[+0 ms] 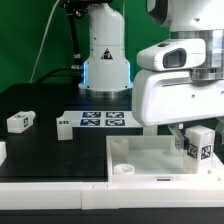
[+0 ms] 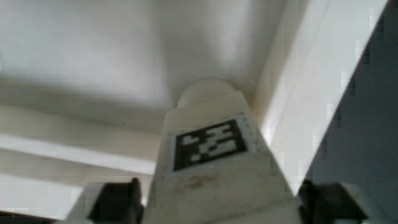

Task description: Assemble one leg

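My gripper (image 1: 196, 140) is closing on a white leg (image 1: 199, 143) with a black-and-white tag on its face. The leg is over the near right corner of the large white square panel (image 1: 150, 160). In the wrist view the leg (image 2: 217, 150) fills the middle, tag toward the camera, with a dark finger (image 2: 118, 198) on either side of it and the panel's raised rim (image 2: 338, 90) beside its tip. A round corner socket (image 1: 123, 170) shows at the panel's near left. I cannot tell whether the leg's tip touches the panel.
Another white leg (image 1: 21, 122) lies on the black table at the exterior view's left, and a smaller one (image 1: 65, 126) near the marker board (image 1: 103, 120). The arm's white base (image 1: 105, 50) stands behind the board. The table's front edge runs along the bottom.
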Action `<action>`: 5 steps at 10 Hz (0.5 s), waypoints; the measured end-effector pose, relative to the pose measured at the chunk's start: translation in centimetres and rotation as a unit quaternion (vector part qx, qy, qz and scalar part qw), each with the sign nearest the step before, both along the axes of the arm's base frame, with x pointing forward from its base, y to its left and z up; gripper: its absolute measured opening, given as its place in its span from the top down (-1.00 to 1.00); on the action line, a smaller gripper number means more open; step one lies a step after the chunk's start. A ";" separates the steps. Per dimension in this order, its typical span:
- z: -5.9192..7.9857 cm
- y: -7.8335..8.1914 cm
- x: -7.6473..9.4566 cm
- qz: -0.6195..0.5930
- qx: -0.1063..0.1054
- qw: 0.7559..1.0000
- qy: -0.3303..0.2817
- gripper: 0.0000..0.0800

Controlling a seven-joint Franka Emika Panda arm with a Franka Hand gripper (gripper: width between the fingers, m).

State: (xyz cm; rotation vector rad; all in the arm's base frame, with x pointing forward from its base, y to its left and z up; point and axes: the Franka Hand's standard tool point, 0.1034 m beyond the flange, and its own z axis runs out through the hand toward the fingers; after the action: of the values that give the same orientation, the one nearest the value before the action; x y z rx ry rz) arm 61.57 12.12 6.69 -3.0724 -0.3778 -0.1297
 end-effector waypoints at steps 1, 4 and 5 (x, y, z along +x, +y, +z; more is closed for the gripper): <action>0.0 0.0 0.0 -0.003 0.000 1.000 0.000 0.29; 0.0 -0.1 0.1 -0.174 0.015 0.985 0.007 0.28; 0.0 -0.3 0.1 -0.254 0.023 0.967 0.011 0.28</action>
State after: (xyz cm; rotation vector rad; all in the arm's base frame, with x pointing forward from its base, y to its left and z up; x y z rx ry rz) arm 61.67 11.85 6.71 -3.0426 0.4171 -0.1150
